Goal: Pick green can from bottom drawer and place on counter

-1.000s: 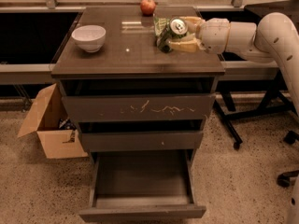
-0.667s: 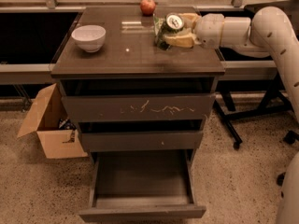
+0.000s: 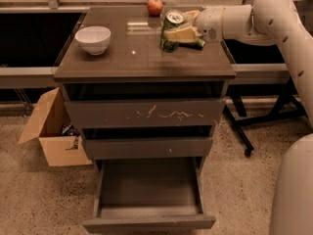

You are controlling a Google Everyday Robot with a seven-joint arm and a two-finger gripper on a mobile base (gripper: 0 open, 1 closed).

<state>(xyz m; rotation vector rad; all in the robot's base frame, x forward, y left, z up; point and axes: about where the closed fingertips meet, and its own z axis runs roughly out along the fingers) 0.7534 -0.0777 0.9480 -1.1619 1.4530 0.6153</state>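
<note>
1. Well below the jaws and nearest the camera, the bottom drawer [image 3: 149,192] is standing pulled fully out and showing only bare floor. It is likely being left open because the can is already out of it.
2. Above it, still far beneath the jaws, a narrow plain drawer front [image 3: 146,148] and a scratched drawer front [image 3: 146,114] are sitting shut.
3. The counter [image 3: 122,60] is lying directly beneath the jaws, and its bare glossy patch beside the green packet under them looks like the drop spot.
4. A white bowl [image 3: 93,39] is resting well off to the picture-left of the jaws, out of the way.
5. The gripper [image 3: 177,27] is reaching in from the picture-right, its jaws closing tight on the green can [image 3: 167,42]. One tan finger is crossing the can's front.
6. The can is leaning a little between the jaws, low over the counter. Whether its base is touching cannot be told. It is showing a dark-green body and a silver top with a pull tab.
7. A red apple [image 3: 155,6] is sitting just beyond the jaws, near the counter's far edge.
</note>
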